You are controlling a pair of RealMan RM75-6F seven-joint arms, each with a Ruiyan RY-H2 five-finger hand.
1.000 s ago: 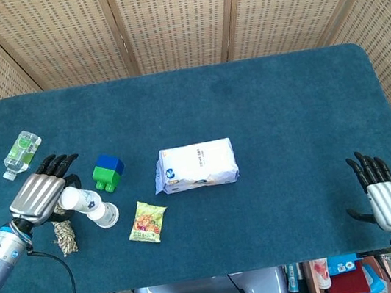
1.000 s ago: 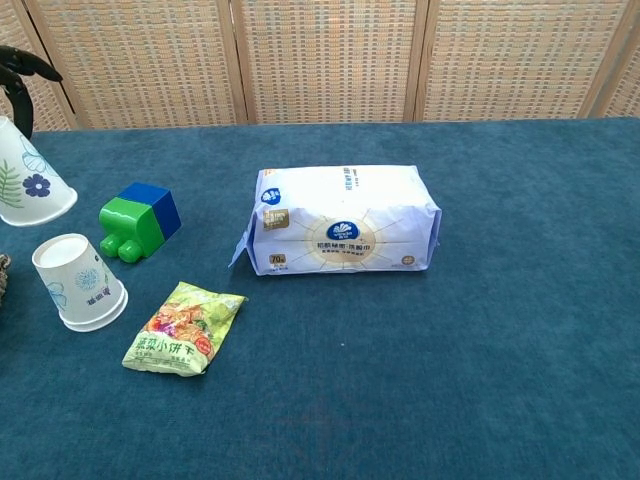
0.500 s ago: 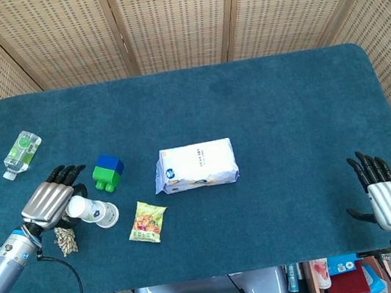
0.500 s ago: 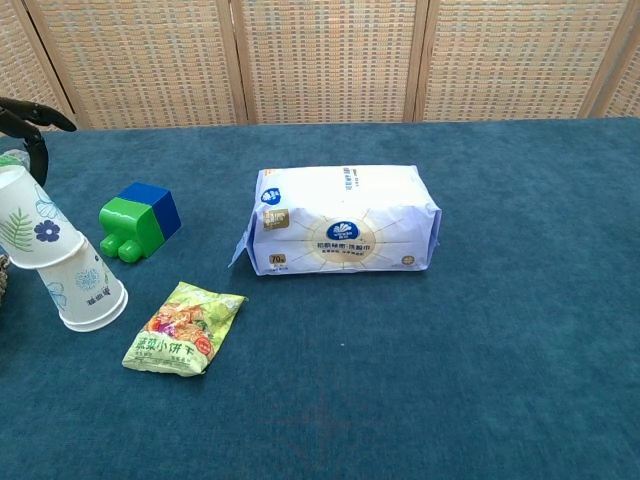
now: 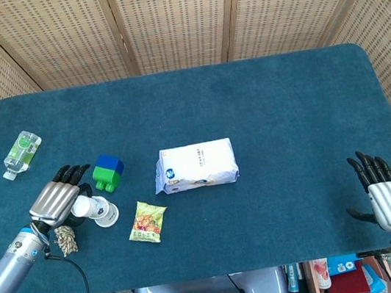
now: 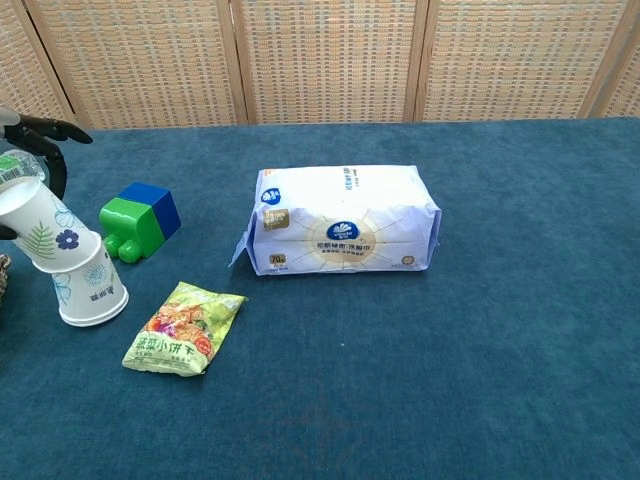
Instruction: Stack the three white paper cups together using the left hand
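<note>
Where seen from the chest view: tilted paper cup point(image 6: 45, 228) pushed partway over the upside-down cup point(image 6: 92, 293) on the table point(image 6: 500, 350).
Left hand point(image 5: 57, 200): curled around the tilted cup, dark fingers point(image 6: 45, 130) over its upper end.
Lower cup: rim down on the blue cloth, left of the snack packet point(image 6: 182, 329), in front of the green and blue block point(image 6: 140, 220).
Third cup: cannot tell where.
Right hand point(image 5: 386, 196): holding nothing, fingers straight and slightly spread, near the table's front right edge.
Tissue pack point(image 5: 196, 166): mid-table, well apart from both hands.
Small bottle point(image 5: 21, 152): lying near the left edge.
Rope-like bundle point(image 5: 65, 240): just beside the left wrist.
</note>
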